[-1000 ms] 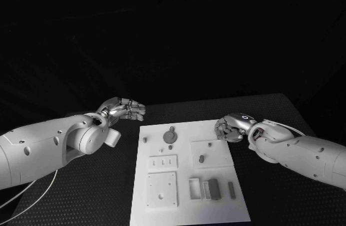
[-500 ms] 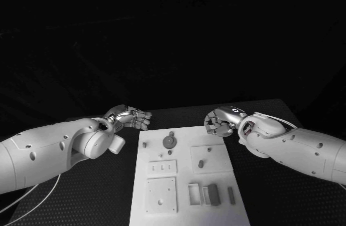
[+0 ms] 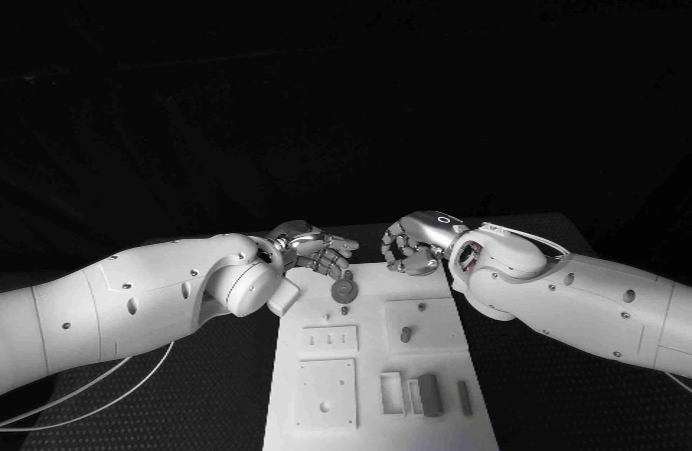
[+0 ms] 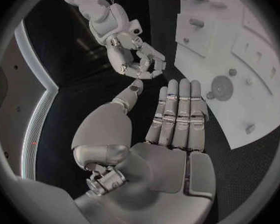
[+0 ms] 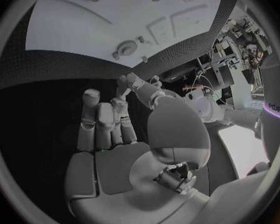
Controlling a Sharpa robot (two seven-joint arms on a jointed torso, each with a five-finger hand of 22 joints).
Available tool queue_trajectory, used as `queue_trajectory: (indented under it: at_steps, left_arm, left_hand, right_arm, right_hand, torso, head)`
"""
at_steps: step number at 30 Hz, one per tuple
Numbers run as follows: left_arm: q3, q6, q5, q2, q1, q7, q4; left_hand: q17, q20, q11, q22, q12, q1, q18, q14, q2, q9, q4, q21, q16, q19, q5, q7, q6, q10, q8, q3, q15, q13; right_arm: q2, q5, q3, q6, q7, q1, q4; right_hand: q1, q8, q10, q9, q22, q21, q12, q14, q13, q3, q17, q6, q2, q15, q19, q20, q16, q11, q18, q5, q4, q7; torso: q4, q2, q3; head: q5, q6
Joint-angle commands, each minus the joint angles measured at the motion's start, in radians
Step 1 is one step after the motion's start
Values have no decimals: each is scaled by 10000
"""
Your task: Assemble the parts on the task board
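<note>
Both hands meet over far end of board (image 3: pixel 378 371) — left hand (image 3: pixel 315 251) part open, fingers together, empty; right hand (image 3: pixel 410 244) loosely curled, empty. Grey parts (image 3: pixel 423 393) lie untouched at near end. Risk — hands so close could collide, or knock round knob (image 3: pixel 343 290).

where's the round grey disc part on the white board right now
In the head view, the round grey disc part sits near the white task board's far edge, just below the left hand.
</note>
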Motion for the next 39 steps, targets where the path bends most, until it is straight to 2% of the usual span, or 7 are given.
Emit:
queue_trajectory:
  at_steps: [1,7,15,32,39]
  left_arm:
    - [-16,-243,-280,140,5,-546,45]
    - [-40,-459,-239,334,-1,-459,88]
    - [-44,-406,-217,419,-3,-558,136]
    - [-47,-260,-219,439,-2,-769,160]
    - [-47,-357,-215,477,-2,-762,90]
  left_hand:
    - [26,30,22,1,-32,-160,33,-61,-2,-24,59,-39,-34,-56,-10,22,-24,-46,-46,-38,-1,3]
    - [78,18,-7,23,3,-180,57,-34,-5,-40,84,-26,-22,-14,-15,13,9,15,-54,-25,-16,46]
    - [97,21,-7,29,0,-164,60,-41,10,-47,73,-30,-26,-16,-17,7,25,10,-56,-15,-14,58]
    - [138,26,-7,43,0,-215,62,-43,44,-63,102,-33,-30,-10,-19,8,39,9,-69,-26,-11,83]
    - [172,24,-7,55,-5,-184,70,-49,120,-78,88,-41,-37,-13,-18,6,43,-1,-83,-1,-14,103]
  right_arm:
    - [128,-45,1,56,-411,2,96]
    - [368,-39,1,20,-459,-2,210]
    - [499,-159,1,-69,-471,-6,325]
    - [575,-221,2,-188,-490,-36,568]
    - [607,-219,2,-130,-496,-36,625]
  right_hand:
    - [-56,243,76,409,170,53,-14,104,-14,-12,14,868,98,-10,20,-36,52,-22,56,42,-60,163]
    - [-70,242,94,412,168,56,-16,131,-18,-6,22,874,106,-15,37,-45,57,-25,56,42,-88,163]
    - [-80,240,106,415,167,59,-20,137,-22,1,7,876,110,-19,51,-54,57,-26,56,42,-115,163]
    - [-104,238,131,420,163,62,-29,196,-30,16,45,889,121,-25,79,-71,64,-28,56,42,-158,161]
    - [-116,236,141,422,162,64,-31,208,-33,18,46,894,115,-27,92,-77,67,-29,56,42,-174,161]
  torso:
    - [-6,-95,-52]
    - [-13,-146,-79]
    - [-14,-116,-55]
    - [-2,-108,-47]
    - [-2,-99,-56]
  head:
    - [66,-17]
    - [78,-22]
    - [62,17]
    - [57,4]
    - [37,-7]
